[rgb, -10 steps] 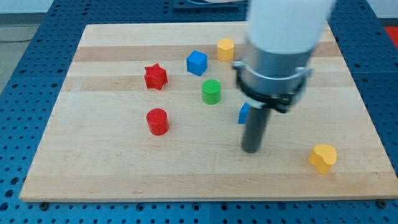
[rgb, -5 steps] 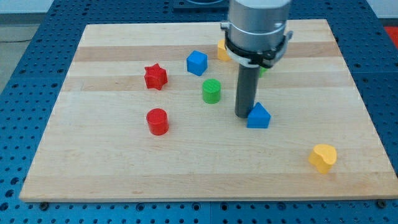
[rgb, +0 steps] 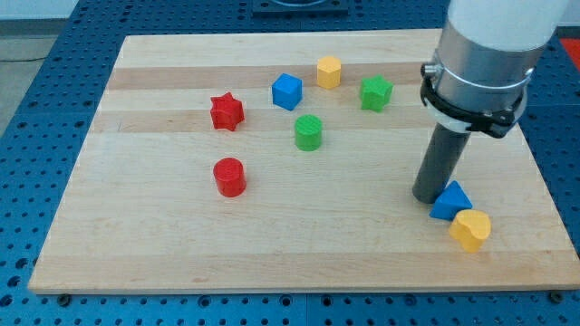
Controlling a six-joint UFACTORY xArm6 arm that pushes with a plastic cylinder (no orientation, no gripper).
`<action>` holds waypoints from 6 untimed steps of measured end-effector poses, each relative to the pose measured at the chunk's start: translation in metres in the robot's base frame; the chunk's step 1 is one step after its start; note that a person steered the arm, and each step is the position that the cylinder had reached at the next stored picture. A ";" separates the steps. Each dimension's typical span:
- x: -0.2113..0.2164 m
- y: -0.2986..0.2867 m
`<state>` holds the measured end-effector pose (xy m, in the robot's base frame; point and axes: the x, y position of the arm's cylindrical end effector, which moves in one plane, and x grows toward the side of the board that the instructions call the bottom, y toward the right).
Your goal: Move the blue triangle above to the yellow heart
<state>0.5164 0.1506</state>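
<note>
The blue triangle lies at the view's lower right of the wooden board, touching the upper left of the yellow heart. My tip stands on the board right against the triangle's left side. The heart sits near the board's bottom right corner.
A red star, a blue cube, a yellow hexagon block and a green star-like block lie along the upper middle. A green cylinder and a red cylinder lie left of centre.
My tip went from below the blue triangle to its left side, then swept right and down. The triangle slid with it from the board's middle to the yellow heart.
</note>
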 end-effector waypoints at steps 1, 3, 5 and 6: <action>0.000 0.002; 0.010 -0.027; 0.033 -0.150; 0.033 -0.231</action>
